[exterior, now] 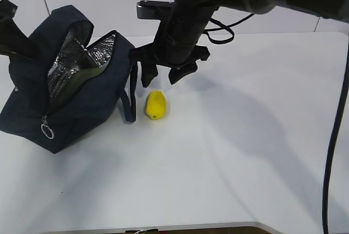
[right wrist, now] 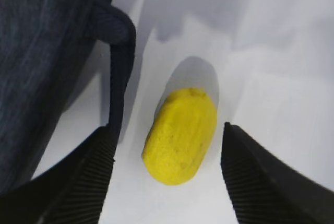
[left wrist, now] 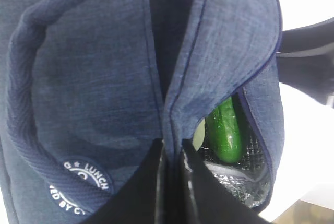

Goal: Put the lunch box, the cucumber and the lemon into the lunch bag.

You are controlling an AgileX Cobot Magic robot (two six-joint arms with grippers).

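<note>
The navy lunch bag [exterior: 65, 108] stands open at the left, foil lining showing. My left gripper [exterior: 19, 40] is shut on the bag's upper fabric edge [left wrist: 169, 104] and holds the mouth open. Inside the bag the left wrist view shows the dark green cucumber [left wrist: 225, 130]; a pale sliver [left wrist: 199, 132] beside it may be the lunch box, mostly hidden. The yellow lemon [exterior: 155, 105] lies on the table just right of the bag. My right gripper [exterior: 162, 77] hangs open above it; in the right wrist view its fingers [right wrist: 88, 177] straddle the lemon [right wrist: 181, 135] without touching.
A bag handle loop [right wrist: 117, 78] hangs down close to the left finger and the lemon. The silver zip ring [exterior: 47, 131] hangs at the bag's front. The white table [exterior: 245, 136] stretches to the right and front. A black cable [exterior: 332, 152] hangs at the far right.
</note>
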